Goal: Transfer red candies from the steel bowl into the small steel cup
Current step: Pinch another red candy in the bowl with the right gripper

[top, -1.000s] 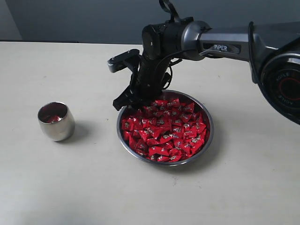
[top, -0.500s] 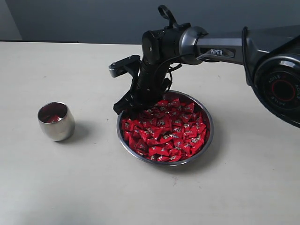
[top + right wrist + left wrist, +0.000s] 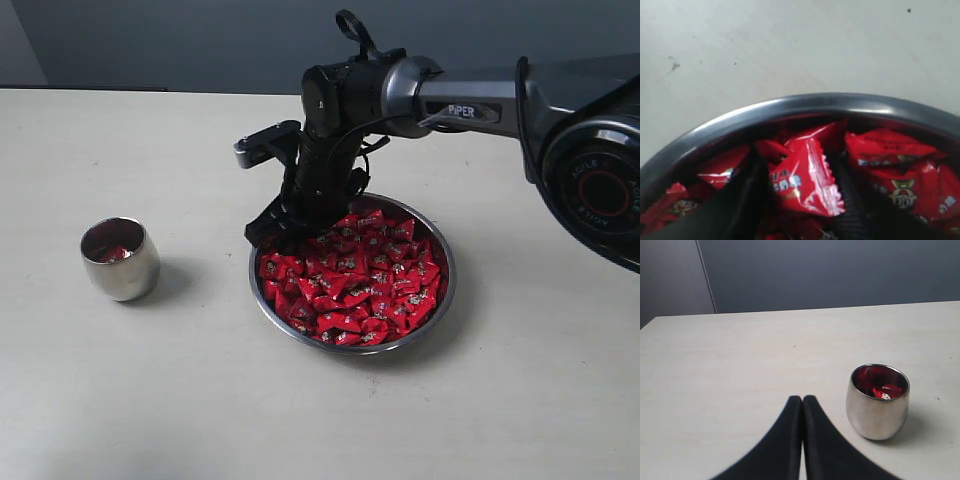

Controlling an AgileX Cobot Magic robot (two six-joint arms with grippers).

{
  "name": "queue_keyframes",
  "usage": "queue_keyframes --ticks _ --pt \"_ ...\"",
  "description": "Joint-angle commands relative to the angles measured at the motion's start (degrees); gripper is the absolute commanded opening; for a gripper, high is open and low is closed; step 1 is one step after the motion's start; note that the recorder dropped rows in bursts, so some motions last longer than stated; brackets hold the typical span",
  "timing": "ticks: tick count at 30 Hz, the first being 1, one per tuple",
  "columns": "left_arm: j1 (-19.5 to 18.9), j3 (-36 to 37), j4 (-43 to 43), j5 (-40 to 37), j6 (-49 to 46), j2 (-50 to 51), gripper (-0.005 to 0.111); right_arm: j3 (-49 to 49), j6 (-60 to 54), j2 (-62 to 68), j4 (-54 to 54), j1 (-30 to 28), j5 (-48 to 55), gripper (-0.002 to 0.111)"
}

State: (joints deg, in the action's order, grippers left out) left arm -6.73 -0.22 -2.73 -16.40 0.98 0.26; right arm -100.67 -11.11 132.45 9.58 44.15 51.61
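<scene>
Red candies (image 3: 350, 285) in shiny wrappers are lying heaped in the wide steel bowl (image 3: 451, 280). Right black gripper (image 3: 272, 232) is poking into them, fingers apart around one candy. Left black gripper (image 3: 802, 410) is hanging pinched together near the small round steel cup (image 3: 120, 262).

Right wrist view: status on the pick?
Left gripper shut, empty, facing small steel cup. Right gripper open in steel bowl, jaws straddling one red candy. Nothing between bowl and cup.
</scene>
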Motion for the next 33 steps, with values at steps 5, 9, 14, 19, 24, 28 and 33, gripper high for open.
queue_keyframes --ticks 5,9,14,19,24,28,33 --pt "-0.03 0.22 0.13 0.09 0.14 -0.26 0.0 -0.31 0.57 -0.81 -1.0 -0.23 0.42 0.03" --pt "-0.03 0.22 0.13 0.09 0.14 -0.26 0.0 -0.31 0.57 -1.1 -1.86 -0.23 0.33 0.03" --pt "-0.03 0.22 0.13 0.09 0.14 -0.26 0.0 -0.31 0.72 -1.58 -2.8 -0.23 0.18 0.03" --pt "-0.03 0.22 0.13 0.09 0.14 -0.26 0.0 -0.31 0.72 -1.58 -2.91 -0.23 -0.01 0.03" --pt "-0.03 0.22 0.13 0.09 0.14 -0.26 0.0 -0.31 0.84 -1.67 -3.27 -0.23 -0.03 0.02" --pt "-0.03 0.22 0.13 0.09 0.14 -0.26 0.0 -0.31 0.84 -1.67 -3.27 -0.23 -0.25 0.015" --pt "-0.03 0.22 0.13 0.09 0.14 -0.26 0.0 -0.31 0.84 -1.67 -3.27 -0.23 -0.73 0.015"
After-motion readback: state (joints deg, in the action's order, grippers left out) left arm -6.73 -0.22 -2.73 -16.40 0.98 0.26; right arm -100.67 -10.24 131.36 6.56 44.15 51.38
